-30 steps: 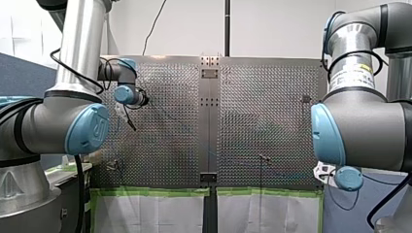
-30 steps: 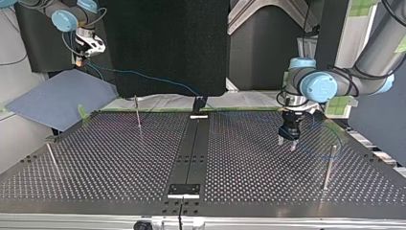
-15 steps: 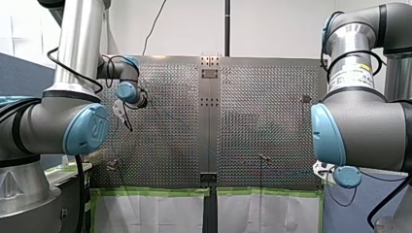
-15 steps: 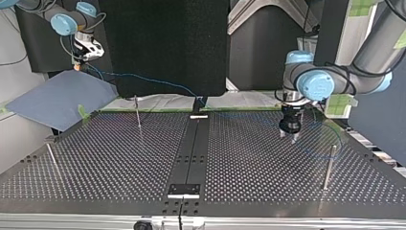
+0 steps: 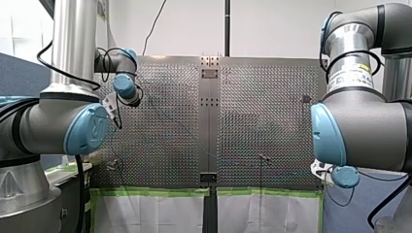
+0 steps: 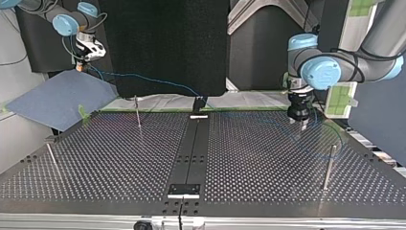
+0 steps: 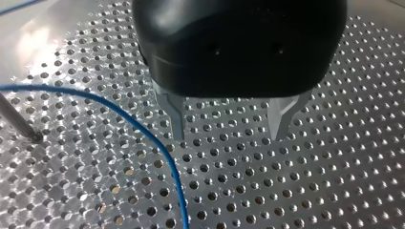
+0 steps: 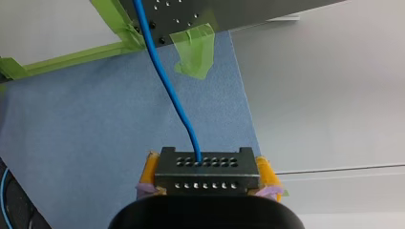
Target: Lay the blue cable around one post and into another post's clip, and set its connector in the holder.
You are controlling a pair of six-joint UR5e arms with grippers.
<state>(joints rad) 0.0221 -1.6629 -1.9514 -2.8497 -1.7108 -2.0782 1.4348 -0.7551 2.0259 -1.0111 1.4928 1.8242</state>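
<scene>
My right gripper (image 8: 206, 175) is clamped on the dark connector (image 8: 205, 167), its yellow pads (image 8: 152, 171) pressed against the block's two sides, and it holds the block off the table over a blue mat (image 8: 95, 143) that has a strip of green tape (image 8: 196, 50) at its edge. The blue cable (image 8: 168, 90) leaves the top row of the connector's holes and runs up toward the corner of the perforated table (image 6: 239, 163). In the top view this gripper (image 6: 82, 61) hangs high at the left, beyond the table's far edge, and the cable (image 6: 143, 76) trails from it toward the middle of that edge, then shows only faintly across the plate toward the right-hand side. My left gripper (image 7: 228, 134) hovers just above the plate with its two metal fingers (image 7: 174, 119) spread apart and nothing between them. The cable (image 7: 119, 112) passes just outside one finger in a broad curve, lying on the holes. A thin metal post (image 7: 16, 119) stands on the inner side of that curve (apart from the cable, not touching it). In the top view the left gripper (image 6: 299, 123) points down at the table's right half, and a tall post (image 6: 328, 165) stands nearer the camera, with a faint loop of cable beside it; whether the loop goes round that post I cannot tell.
</scene>
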